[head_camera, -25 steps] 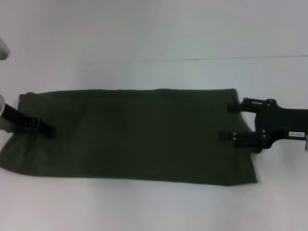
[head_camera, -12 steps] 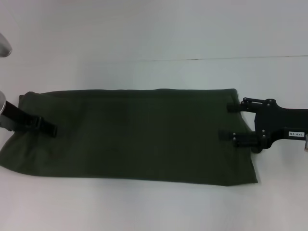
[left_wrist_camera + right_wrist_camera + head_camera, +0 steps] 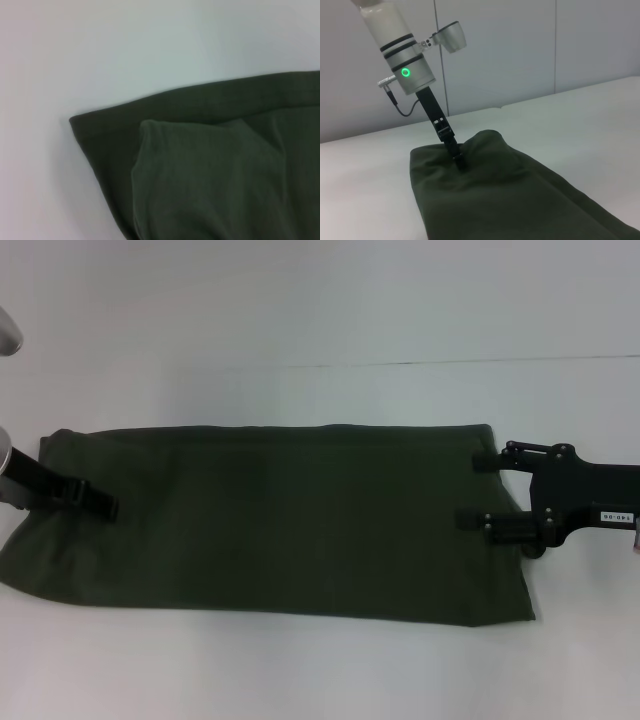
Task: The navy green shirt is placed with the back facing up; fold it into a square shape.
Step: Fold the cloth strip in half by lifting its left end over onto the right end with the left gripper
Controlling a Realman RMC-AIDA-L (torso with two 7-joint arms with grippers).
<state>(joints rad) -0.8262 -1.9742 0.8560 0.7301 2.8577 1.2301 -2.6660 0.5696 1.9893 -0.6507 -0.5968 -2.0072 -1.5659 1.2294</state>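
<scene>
Head: your navy green shirt (image 3: 270, 520) lies on the white table (image 3: 320, 320) as a long band, sleeves already folded in; right gripper (image 3: 478, 492) spread wide over its right edge, left gripper (image 3: 100, 508) at the left end | Left wrist: only layered shirt corner (image 3: 107, 130), finger state untellable | Right wrist: left gripper (image 3: 460, 161) tip pressing cloth | Left to do: crosswise folds into a square.

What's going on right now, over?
Left hand down on shirt's left end. Right hand open at right edge. Shirt a long strip. Nothing in the way.
</scene>
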